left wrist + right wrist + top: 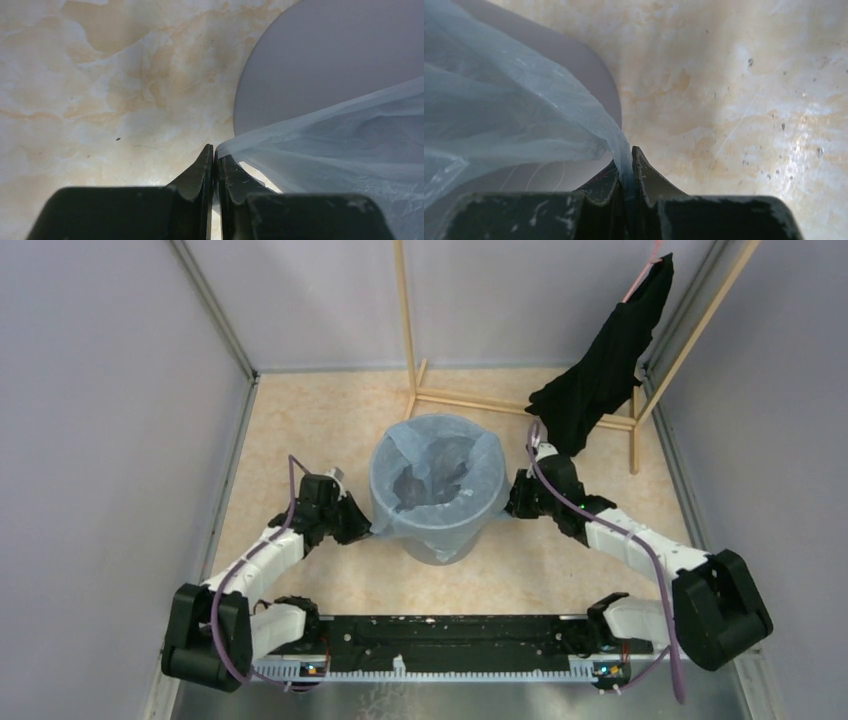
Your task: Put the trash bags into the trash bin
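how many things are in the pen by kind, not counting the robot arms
trash bag, pale blue, pulled over the bin's rim: 1
trash bin, grey: 1
black garment, hanging on the frame: 1
wooden frame: 1
total: 4

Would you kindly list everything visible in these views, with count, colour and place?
trash bag: one, translucent pale blue, draped over the bin's rim, table centre
trash bin: one, grey, table centre, under the bag
garment: one, black, hanging far right
wooden frame: one, light wood, far side
table: one, beige marbled
left gripper: one, black, shut on the bag's edge, left of bin
right gripper: one, black, shut on the bag's edge, right of bin
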